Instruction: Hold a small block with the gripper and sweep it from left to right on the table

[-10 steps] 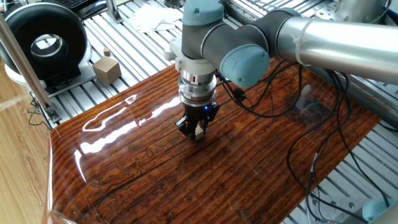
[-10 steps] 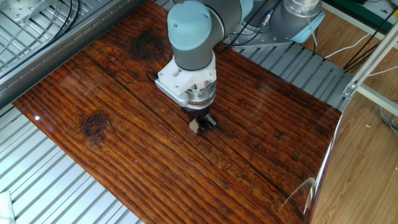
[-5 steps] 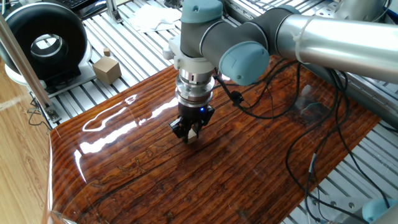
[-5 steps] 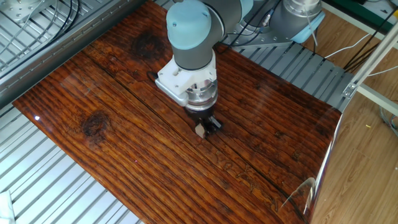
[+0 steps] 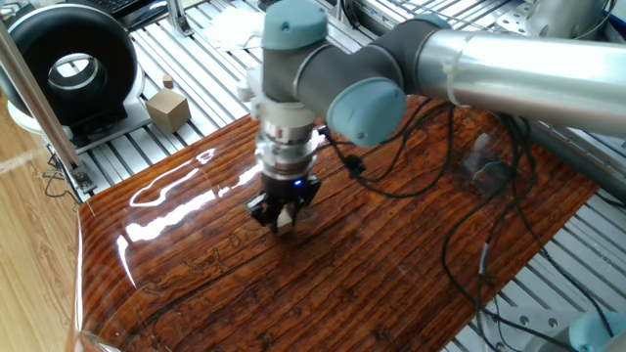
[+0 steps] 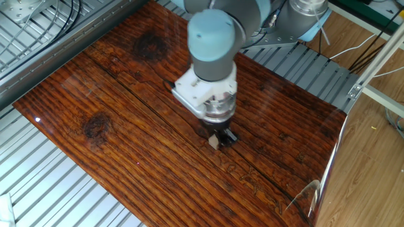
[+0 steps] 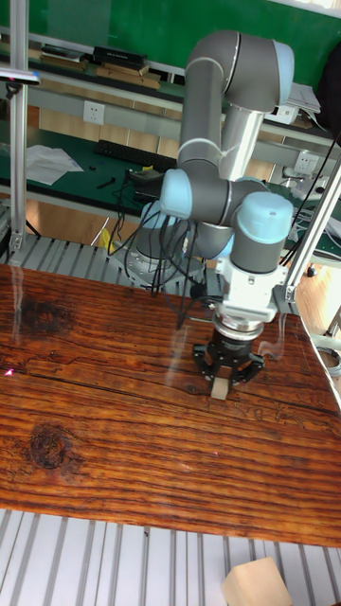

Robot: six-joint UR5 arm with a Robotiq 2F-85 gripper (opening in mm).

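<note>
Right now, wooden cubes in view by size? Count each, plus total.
Small blocks: 2, one held in the gripper, on the table, one behind the larger cube
Larger cube: 1, off the table on the slatted frame
Total: 3

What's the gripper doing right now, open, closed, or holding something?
Gripper: jaws closed on the small block, held low against the table.
</note>
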